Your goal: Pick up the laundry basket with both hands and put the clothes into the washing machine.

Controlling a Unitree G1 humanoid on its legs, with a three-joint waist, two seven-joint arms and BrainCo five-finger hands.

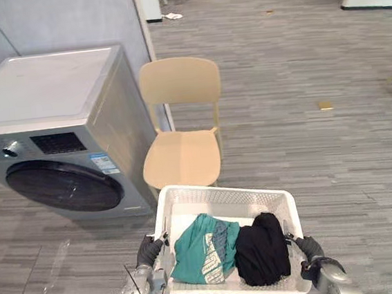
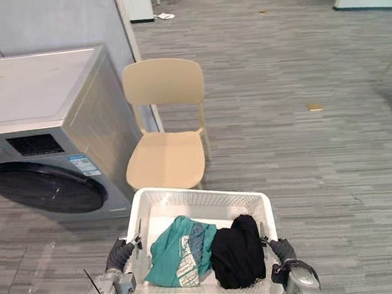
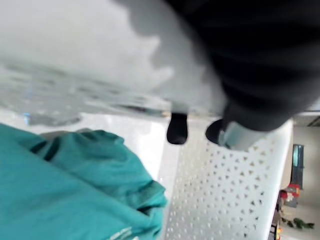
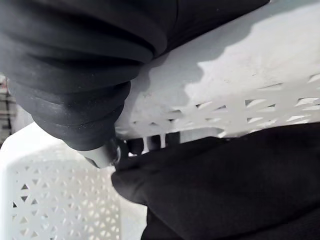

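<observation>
I hold a white perforated laundry basket (image 1: 221,190) low in front of me, off the floor. A teal garment (image 1: 206,249) lies in its left half and a black garment (image 1: 261,249) in its right half. My left hand (image 1: 150,251) grips the left rim, with dark fingertips (image 3: 177,129) hooked over the edge beside the teal cloth (image 3: 65,185). At the right rim my right hand (image 1: 309,250) has its fingertips (image 4: 136,146) curled through the wall next to the black cloth (image 4: 240,190). The grey washing machine (image 1: 55,126) stands ahead on the left, its round dark door (image 1: 64,186) closed.
A beige chair (image 1: 183,155) stands just beyond the basket, right of the machine and against a grey partition (image 1: 59,21). Grey striped carpet stretches to the right and far back, with a small tan scrap (image 1: 325,105) on it.
</observation>
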